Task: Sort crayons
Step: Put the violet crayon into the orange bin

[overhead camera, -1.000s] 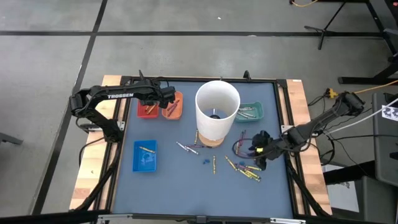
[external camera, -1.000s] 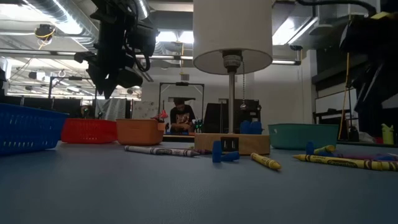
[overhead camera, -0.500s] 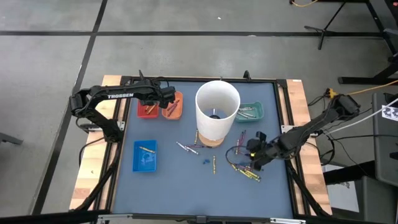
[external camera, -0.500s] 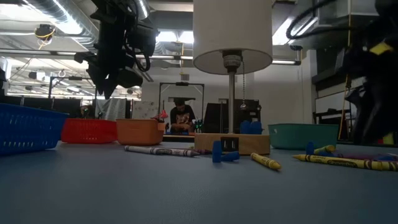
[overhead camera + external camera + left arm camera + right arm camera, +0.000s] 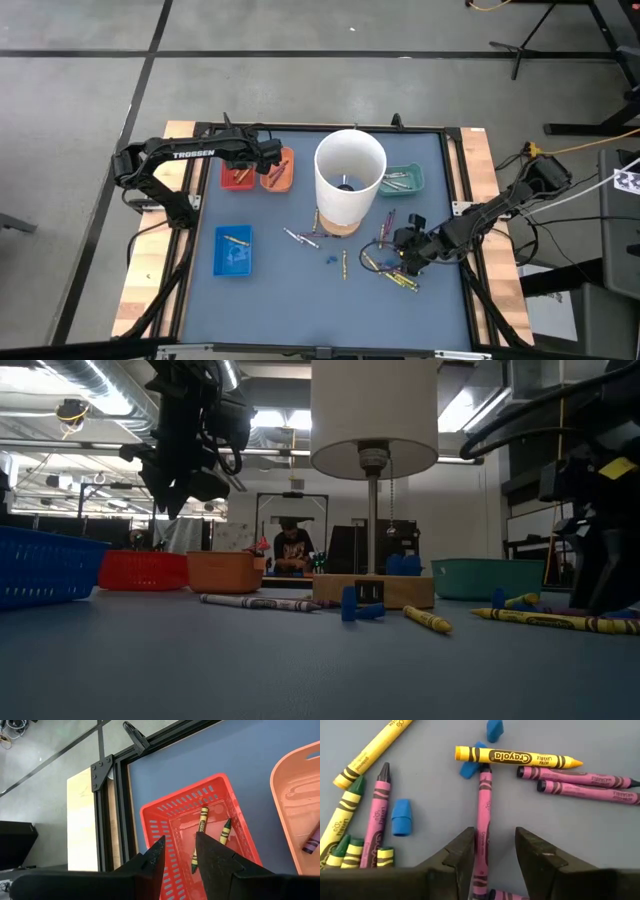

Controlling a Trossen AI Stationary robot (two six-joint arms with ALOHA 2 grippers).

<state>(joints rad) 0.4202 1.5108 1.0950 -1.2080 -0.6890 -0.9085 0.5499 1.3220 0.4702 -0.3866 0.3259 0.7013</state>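
Right claw (image 5: 492,852) moved down, now straddling a half-hidden purple crayon (image 5: 482,810).

surface: we see a blue-grey table (image 5: 270,300) | trays: blue (image 5: 233,250), red (image 5: 237,172), orange (image 5: 279,170), teal (image 5: 402,179) | centre: white-shaded lamp (image 5: 349,180) on wooden base | loose: crayons (image 5: 395,275) and small blue caps (image 5: 329,261) scattered nearby

Only a few readable bits. The left arm (image 5: 190,154) has "TROSSEN" in white along it. The yellow crayon (image 5: 517,757) says "Crayola", with small print beside it too tiny to make out. Other crayon wrappers have print too, but it's unreadable.
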